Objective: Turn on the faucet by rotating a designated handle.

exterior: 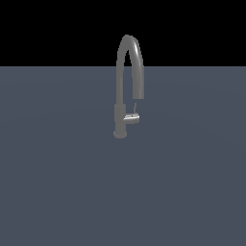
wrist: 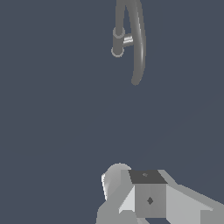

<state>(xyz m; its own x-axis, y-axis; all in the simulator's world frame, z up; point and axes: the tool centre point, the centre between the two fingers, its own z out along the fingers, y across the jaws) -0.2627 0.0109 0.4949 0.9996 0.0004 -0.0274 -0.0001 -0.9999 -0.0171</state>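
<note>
The faucet is a matte-grey gooseneck tap standing upright on the dark grey surface, its arched spout curving toward the exterior view's right. The handle, a short shiny silver stub, sticks out of the lower body on that side, with a thin grey lever rod rising from it. The wrist view looks down on the faucet and the silver handle from a distance. My gripper shows only as grey blocks at that picture's edge, far from the faucet. It touches nothing. It does not appear in the exterior view.
A flat dark blue-grey surface spreads around the faucet's round foot. Black background lies beyond its far edge.
</note>
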